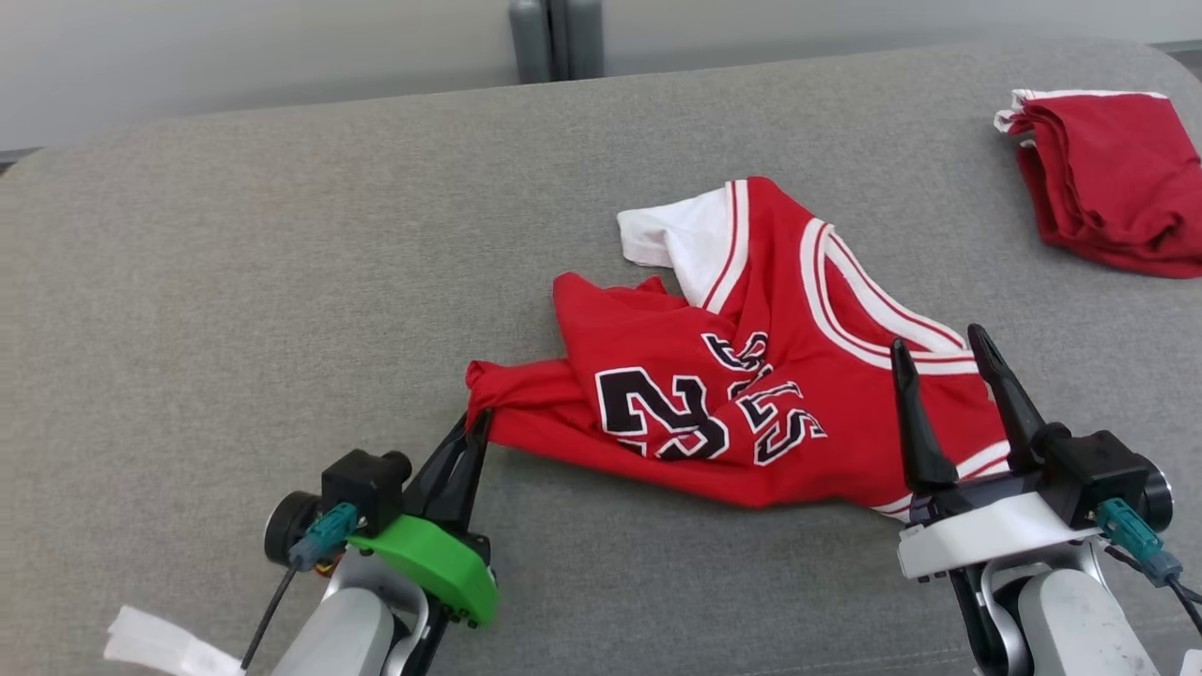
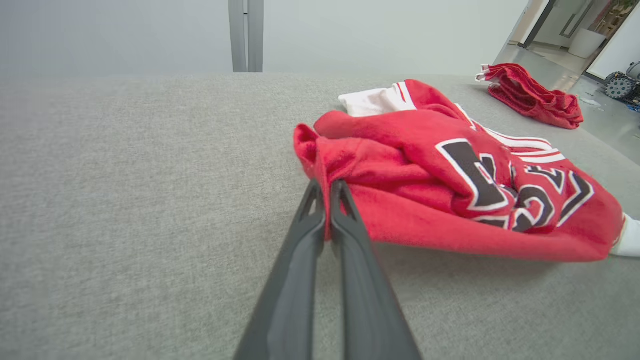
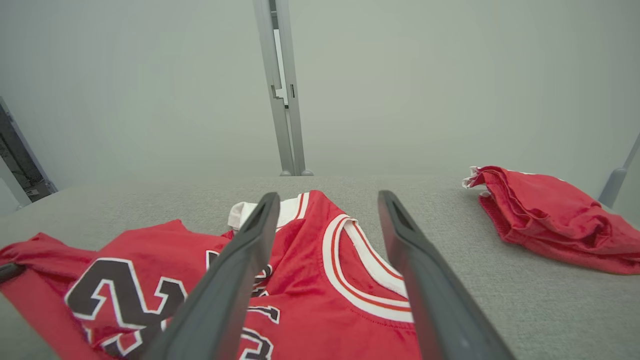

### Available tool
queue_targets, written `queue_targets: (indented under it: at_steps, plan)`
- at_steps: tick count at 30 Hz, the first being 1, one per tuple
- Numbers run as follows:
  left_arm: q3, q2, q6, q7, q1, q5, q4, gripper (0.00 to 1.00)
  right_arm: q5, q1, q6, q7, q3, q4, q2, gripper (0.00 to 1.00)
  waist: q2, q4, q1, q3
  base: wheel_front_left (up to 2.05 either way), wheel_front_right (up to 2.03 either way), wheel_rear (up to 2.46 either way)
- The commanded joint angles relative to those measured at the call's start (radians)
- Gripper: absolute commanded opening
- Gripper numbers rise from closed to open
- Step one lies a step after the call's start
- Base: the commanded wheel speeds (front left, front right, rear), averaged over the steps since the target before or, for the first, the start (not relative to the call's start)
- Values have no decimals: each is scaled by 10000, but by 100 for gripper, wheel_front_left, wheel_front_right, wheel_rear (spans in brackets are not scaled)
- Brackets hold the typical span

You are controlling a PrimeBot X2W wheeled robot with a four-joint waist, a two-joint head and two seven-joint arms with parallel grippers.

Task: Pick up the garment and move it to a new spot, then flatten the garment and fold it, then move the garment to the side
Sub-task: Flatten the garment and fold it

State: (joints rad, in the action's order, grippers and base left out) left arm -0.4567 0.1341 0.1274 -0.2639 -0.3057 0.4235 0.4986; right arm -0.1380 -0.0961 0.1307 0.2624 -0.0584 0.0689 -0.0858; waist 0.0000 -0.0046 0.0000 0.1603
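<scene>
You have the left gripper (image 1: 479, 421) with jaws pinched tight on the crumpled garment (image 1: 676, 376) at its left corner, mid-worktop (image 1: 282, 282). The right gripper (image 1: 937, 336) (jaws spread wide, empty) hangs over its other end, seemingly not touching.

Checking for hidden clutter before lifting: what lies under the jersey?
The jersey rests on the grey surface; whatever lies beneath its crumpled folds is covered by cloth.

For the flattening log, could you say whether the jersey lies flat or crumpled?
Crumpled: the jersey is bunched in folds, its numbers creased and overlapping.
</scene>
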Motion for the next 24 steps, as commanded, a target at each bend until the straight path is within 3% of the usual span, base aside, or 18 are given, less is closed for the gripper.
queue_targets:
  at_steps: [1,11,17,24]
  plan:
    - [60,177,-82,0,331,-76,-241,0,-75,145,1,30,31,43,-40,100,0,497,0,-360,0,0,0]
    - [10,808,-586,810,2491,289,-2003,0,-120,185,1,30,117,94,18,100,0,1192,0,-342,0,0,0]
    - [-626,633,-432,1464,3495,540,-2408,0,-127,185,1,30,153,154,-3,100,0,1256,0,-282,0,0,0]
    - [-925,686,-397,1966,3572,724,-2606,0,-127,117,1,30,214,218,-7,100,0,1059,0,-352,0,0,0]
